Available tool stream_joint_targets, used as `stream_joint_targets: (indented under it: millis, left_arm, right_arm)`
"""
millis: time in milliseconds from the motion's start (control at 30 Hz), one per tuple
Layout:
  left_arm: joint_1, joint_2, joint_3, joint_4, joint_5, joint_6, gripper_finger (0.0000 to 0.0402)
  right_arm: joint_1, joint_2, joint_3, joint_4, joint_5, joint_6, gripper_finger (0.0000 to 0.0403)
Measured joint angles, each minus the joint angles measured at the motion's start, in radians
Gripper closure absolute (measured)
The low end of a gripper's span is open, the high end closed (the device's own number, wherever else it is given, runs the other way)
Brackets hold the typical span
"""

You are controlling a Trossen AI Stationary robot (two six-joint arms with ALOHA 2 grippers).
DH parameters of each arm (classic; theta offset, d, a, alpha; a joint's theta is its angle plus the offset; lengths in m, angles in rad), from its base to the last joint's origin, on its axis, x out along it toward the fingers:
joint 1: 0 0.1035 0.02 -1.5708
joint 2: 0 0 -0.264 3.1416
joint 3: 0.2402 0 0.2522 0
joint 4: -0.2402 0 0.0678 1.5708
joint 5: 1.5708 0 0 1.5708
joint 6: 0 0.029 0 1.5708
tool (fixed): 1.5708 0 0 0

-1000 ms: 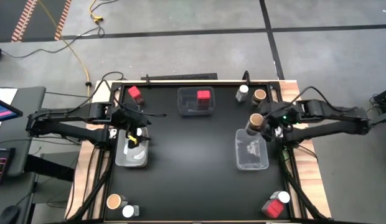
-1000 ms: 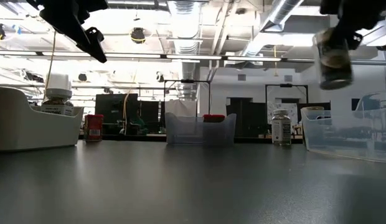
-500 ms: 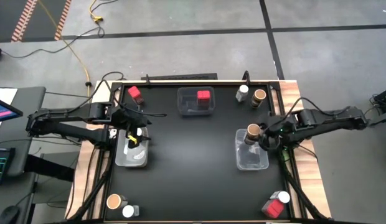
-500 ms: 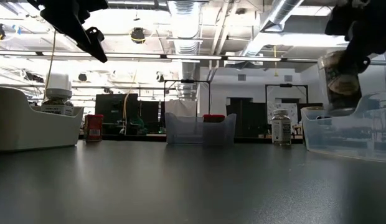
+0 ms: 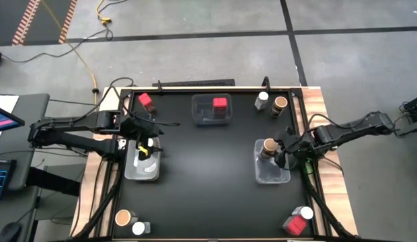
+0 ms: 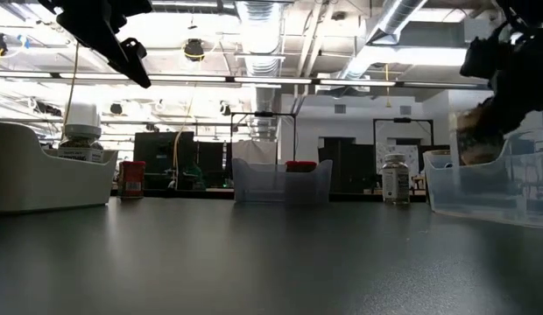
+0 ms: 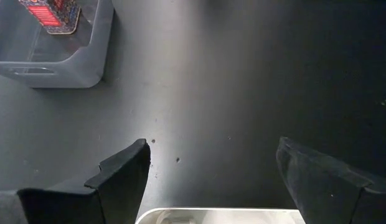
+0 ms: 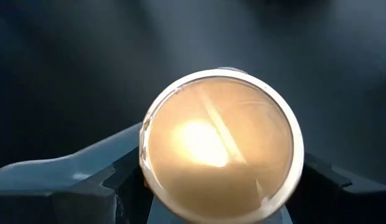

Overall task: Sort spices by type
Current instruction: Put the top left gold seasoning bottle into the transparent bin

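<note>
Tan-lidded jar (image 8: 221, 146) clamped in right gripper (image 8: 221, 186) — over bin (image 5: 272, 171), high view

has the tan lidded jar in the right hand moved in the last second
Yes. The round tan-lidded glass jar, gripped by the right hand, has come down from above the clear plastic bin's far edge into that bin's far end.

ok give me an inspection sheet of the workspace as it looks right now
Surface: black table, wooden edges.
Job's things: tan-lidded jar in right bin; red-topped spice in far bin; white-capped jar in left bin; others loose at the corners.
Clutter: nothing seen.
Grippers: right gripper shut on the tan-lidded jar; left gripper open, empty, above left bin.
Cables: yellow cable on floor.
Surroundings: grey floor, lab room behind.
</note>
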Motion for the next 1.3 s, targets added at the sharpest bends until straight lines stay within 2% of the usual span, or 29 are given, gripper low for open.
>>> stream_joint_targets:
  millis: [300,567,1300]
  left_arm:
    - [0.0,0.0,0.0,0.0,0.0,-0.005,0.0068]
    - [0.0,0.0,0.0,0.001,0.001,-0.015,0.0068]
    - [0.0,0.0,0.0,0.001,0.001,-0.026,0.0068]
  right_arm:
    - [0.054,-0.002,-0.066,0.077,0.02,0.002,0.0096]
    - [0.088,-0.002,-0.077,0.072,0.025,-0.015,0.0096]
    - [0.053,-0.001,-0.079,0.076,0.054,-0.046,0.0086]
